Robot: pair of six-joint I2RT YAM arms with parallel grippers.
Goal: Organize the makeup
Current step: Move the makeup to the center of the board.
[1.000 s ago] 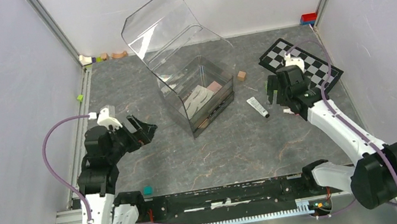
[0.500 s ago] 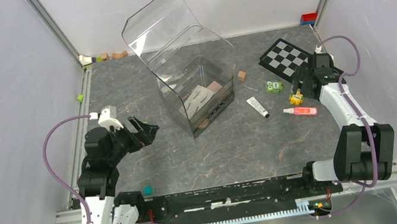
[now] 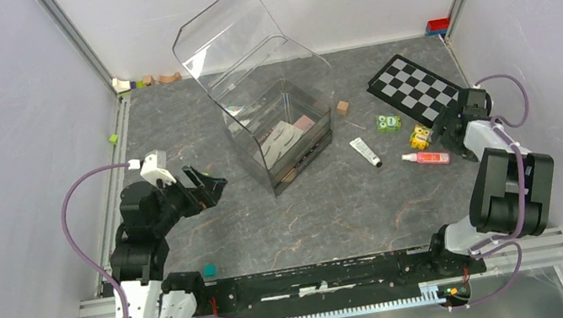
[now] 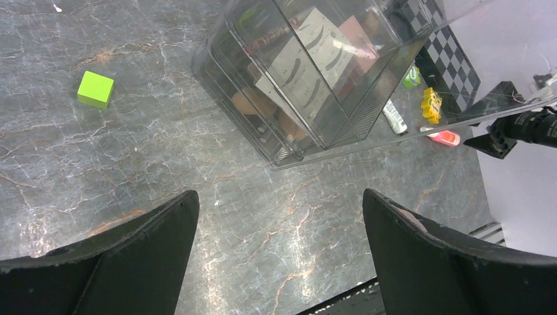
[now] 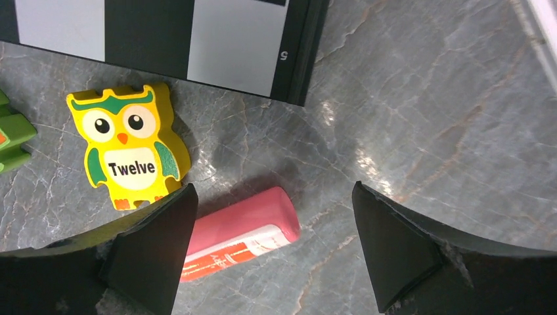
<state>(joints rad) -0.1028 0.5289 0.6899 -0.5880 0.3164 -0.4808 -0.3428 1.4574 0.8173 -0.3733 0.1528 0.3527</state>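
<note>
Already stored: we see the eyebrow card [image 4: 309, 62] and other flat pieces inside the clear box [image 3: 262, 162].
Left to do: pink tube [image 5: 240, 233] and white tube [image 3: 365, 152] lie on the table [image 3: 337, 210], right of it.
Pink tube: flat, long axis left-right, rounded end toward right gripper [image 5: 272, 187].
Jaws: left gripper [image 4: 279, 193] and right gripper both spread, empty.

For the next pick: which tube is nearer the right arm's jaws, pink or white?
The pink tube, right by them; the white tube lies nearer the clear box.

owl tile [image 5: 128, 147] beside pink tube [image 5: 240, 233], checkerboard [image 5: 230, 42] near
</note>
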